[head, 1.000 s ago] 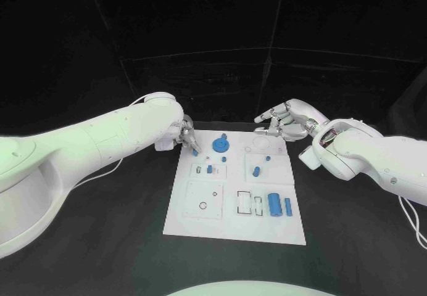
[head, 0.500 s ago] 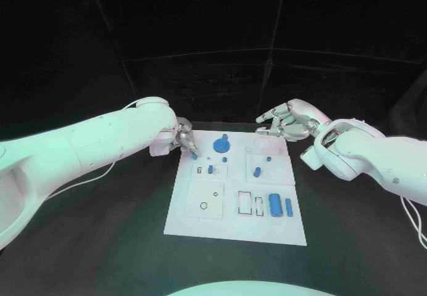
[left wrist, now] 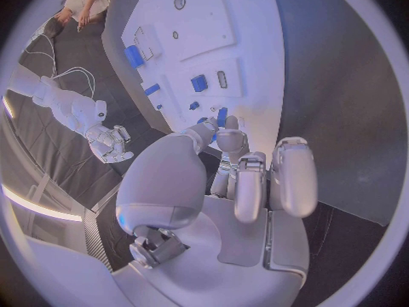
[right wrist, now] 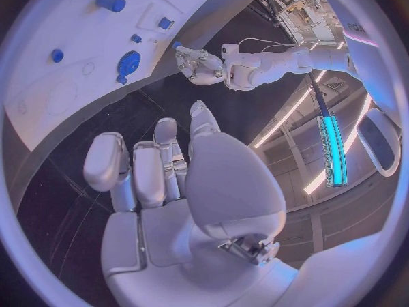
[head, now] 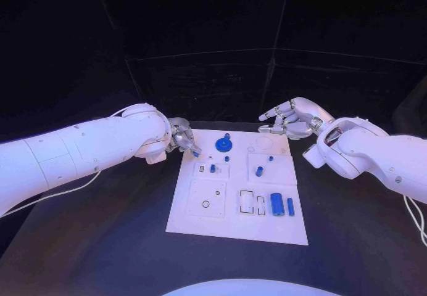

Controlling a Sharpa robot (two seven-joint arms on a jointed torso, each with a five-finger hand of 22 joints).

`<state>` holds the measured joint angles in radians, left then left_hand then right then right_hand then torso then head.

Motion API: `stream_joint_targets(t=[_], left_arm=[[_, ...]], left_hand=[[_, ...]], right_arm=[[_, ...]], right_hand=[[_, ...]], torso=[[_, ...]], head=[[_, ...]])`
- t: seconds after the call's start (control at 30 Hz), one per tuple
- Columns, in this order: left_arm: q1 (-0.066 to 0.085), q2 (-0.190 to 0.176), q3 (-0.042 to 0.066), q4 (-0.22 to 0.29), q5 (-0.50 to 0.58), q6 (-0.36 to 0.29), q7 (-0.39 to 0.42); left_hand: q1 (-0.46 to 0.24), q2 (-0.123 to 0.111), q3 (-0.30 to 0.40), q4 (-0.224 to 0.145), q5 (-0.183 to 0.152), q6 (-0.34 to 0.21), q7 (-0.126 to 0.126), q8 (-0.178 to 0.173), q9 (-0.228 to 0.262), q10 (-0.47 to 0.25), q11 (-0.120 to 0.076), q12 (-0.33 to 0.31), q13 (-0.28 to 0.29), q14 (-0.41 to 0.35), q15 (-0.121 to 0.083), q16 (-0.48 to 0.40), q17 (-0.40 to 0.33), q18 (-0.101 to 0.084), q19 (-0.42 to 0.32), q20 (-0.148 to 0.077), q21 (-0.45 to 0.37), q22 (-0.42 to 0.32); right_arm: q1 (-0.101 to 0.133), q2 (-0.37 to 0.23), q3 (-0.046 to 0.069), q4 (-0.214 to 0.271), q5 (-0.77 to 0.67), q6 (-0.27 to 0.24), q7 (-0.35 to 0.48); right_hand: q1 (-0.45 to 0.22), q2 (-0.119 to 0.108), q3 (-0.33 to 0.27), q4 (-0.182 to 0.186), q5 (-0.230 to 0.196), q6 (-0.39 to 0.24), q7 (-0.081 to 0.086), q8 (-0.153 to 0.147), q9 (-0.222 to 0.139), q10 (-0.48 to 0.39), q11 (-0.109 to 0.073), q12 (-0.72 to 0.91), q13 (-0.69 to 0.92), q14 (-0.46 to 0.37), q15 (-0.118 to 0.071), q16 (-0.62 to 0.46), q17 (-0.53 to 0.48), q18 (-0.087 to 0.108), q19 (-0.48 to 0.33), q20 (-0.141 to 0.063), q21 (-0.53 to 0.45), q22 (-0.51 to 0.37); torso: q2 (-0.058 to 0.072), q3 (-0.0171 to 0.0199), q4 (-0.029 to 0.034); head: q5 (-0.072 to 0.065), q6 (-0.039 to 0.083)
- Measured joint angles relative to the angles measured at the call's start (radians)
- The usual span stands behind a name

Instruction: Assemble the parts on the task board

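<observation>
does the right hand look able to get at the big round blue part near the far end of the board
Probably yes. The right hand hovers with fingers apart beside the board's far right corner, and nothing stands between it and the round blue part. The left hand, pinching a small blue piece, is close by.

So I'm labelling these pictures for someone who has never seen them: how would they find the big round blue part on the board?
Start at the white board in the middle of the black table and go to its far edge, between the two hands. The round part lies there, left of centre, near the left hand. It is the one wide blue disc; the other blue pieces are small pegs or cylinders.
</observation>
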<state>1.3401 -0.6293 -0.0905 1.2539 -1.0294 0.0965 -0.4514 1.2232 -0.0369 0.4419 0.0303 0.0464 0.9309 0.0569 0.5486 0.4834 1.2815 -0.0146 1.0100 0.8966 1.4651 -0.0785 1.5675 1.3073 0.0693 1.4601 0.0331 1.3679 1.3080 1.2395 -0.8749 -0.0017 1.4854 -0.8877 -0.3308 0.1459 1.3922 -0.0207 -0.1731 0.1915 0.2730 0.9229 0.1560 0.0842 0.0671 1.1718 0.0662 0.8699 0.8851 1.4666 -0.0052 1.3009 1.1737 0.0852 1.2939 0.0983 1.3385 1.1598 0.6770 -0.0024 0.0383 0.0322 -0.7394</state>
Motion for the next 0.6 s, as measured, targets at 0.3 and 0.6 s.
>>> stream_joint_targets(t=[0.3,0.6], left_arm=[[-0.039,-0.034,-0.002,0.071,-0.009,-0.093,0.002],[-0.057,-0.031,-0.002,0.087,-0.016,-0.115,-0.001]], left_hand=[[-0.007,-0.007,0.018,-0.002,0.000,0.000,0.000,0.006,0.004,0.003,-0.003,0.004,0.004,0.000,0.000,0.000,0.000,0.000,0.000,0.000,0.000,0.000],[-0.011,-0.011,0.020,-0.003,0.000,0.000,0.000,0.006,0.004,0.004,-0.003,0.004,0.004,0.000,0.000,0.000,0.000,0.000,0.000,0.000,0.000,0.000]], right_arm=[[0.000,0.003,0.000,-0.009,0.001,0.000,0.001],[0.000,0.003,0.000,-0.011,0.002,0.000,0.002]], right_hand=[[0.000,0.000,0.000,0.000,0.000,0.000,0.000,0.000,0.000,0.000,0.000,0.000,0.000,0.000,0.000,0.000,0.000,0.000,0.000,0.000,0.000,0.000],[0.000,0.000,0.000,0.000,0.000,0.000,0.000,0.000,0.000,0.000,0.000,0.000,0.000,0.000,0.000,0.000,0.000,0.000,0.000,0.000,0.000,0.000]], torso=[[0.001,0.0001,0.0004],[0.002,0.0002,-0.0030]], head=[[0.004,-0.003],[0.006,-0.005]])
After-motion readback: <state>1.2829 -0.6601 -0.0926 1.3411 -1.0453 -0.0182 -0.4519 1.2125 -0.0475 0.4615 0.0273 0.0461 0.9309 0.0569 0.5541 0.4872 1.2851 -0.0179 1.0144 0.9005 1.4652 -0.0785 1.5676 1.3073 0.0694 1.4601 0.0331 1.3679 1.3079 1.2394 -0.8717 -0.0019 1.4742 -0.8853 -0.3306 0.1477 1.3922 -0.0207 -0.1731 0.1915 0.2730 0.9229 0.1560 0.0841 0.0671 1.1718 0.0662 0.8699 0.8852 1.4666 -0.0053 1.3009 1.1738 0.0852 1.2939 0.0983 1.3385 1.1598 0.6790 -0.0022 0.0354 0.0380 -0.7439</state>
